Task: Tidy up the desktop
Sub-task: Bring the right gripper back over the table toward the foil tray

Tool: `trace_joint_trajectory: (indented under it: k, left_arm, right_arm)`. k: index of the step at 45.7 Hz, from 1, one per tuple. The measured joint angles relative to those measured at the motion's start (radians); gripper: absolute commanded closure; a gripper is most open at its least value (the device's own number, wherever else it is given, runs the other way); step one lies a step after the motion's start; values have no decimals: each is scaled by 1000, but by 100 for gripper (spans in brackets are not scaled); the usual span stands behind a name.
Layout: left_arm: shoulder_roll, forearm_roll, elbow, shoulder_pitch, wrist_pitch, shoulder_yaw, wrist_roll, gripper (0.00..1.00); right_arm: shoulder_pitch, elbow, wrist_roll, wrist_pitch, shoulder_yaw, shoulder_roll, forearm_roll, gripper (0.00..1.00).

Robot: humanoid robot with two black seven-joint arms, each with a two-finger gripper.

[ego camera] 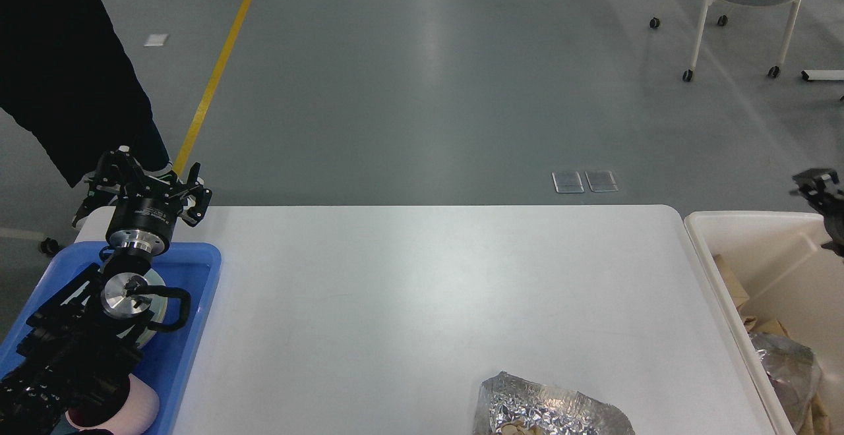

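The white desktop (422,303) fills the middle of the head view. A crumpled foil wrapper (550,412) with brown scraps lies on it at the front edge, right of centre. My left gripper (140,184) hangs over the table's far left corner, above the blue tray; its fingers are spread and hold nothing. My right gripper (819,192) shows only as a small dark part at the right edge, above the cream-white bin. I cannot tell its fingers apart.
The blue tray (198,270) at the left holds a white plate (157,283) and a pink cup (142,405), partly under my left arm. The cream-white bin (702,231) at the right holds brown paper and foil (784,362). A person in black stands at the far left.
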Motion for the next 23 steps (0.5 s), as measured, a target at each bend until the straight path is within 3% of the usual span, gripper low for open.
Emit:
trace_joint_trajectory:
  k: [14,23]
  left_arm:
    - [0,0,0,0,0,0,0,3]
    - [0,0,0,0,0,0,0,3]
  right_arm:
    - [424,252,0,196,-284,188,-1,0]
    - [662,425,1,392,-393,287,0,0]
